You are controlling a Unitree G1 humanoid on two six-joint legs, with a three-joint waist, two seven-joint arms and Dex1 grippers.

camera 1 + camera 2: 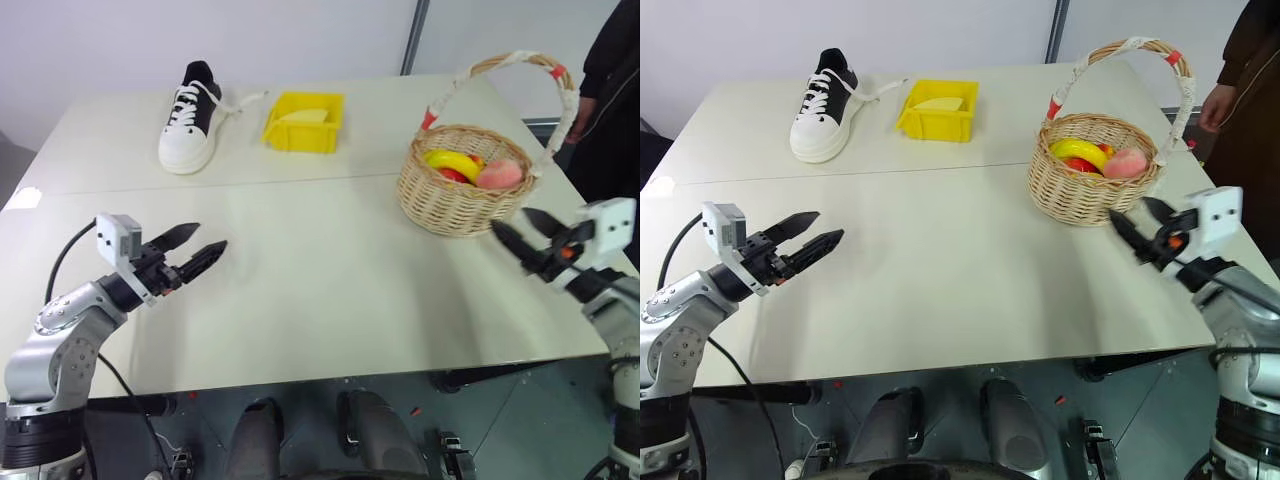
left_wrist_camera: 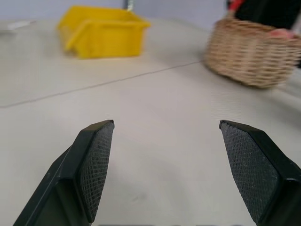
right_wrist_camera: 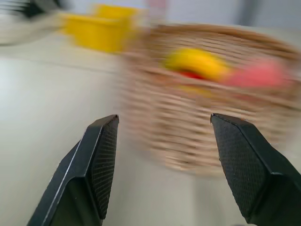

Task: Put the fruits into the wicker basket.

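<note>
Pale tabletop (image 1: 300, 260), grey wall behind. Both grippers' jaws spread, nothing in them: left gripper (image 1: 192, 250) over the near left part, right gripper (image 1: 522, 240) just off the wicker basket (image 1: 440, 200) near the right edge. Banana (image 1: 452, 160) and peach (image 1: 498, 174) lie inside it. Task looks done; no fruit left on the tabletop.

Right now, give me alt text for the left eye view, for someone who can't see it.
A wicker basket on a pale table holds a banana and a peach. Both pincers, left and right, hover open and empty. A sneaker and yellow bin sit farther back.
</note>
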